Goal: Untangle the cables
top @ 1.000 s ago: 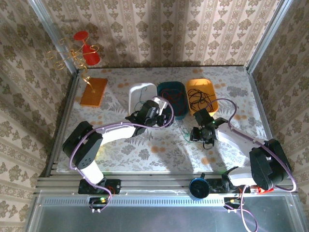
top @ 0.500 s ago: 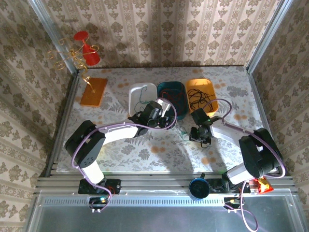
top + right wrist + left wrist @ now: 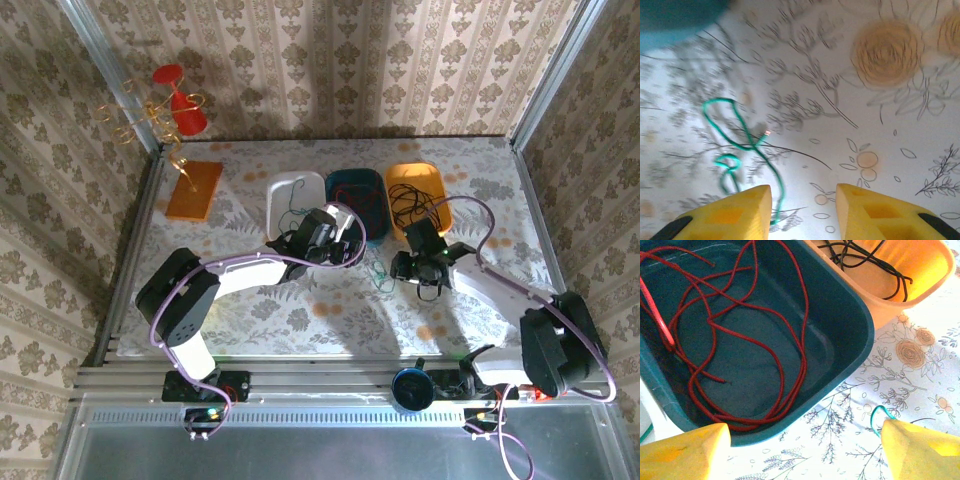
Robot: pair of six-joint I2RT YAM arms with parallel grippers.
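Since a second ago, the left gripper (image 3: 805,426) has been kept almost still by the teal tray (image 3: 850,325), and the right gripper (image 3: 802,192) has been drawn nearer the trays. The left arm is stretched low, its jaws spread wide near the red cable (image 3: 803,330) in that tray. The right gripper is tilted over the green cable (image 3: 746,132) on the table (image 3: 250,310), its fingers parted and seemingly gripping nothing. The black cable (image 3: 865,262) is seen in the orange tray (image 3: 920,270).

Bright overhead light is casting soft shadows on the table (image 3: 260,315), while the right wrist view is showing the green cable (image 3: 746,134) blurred.
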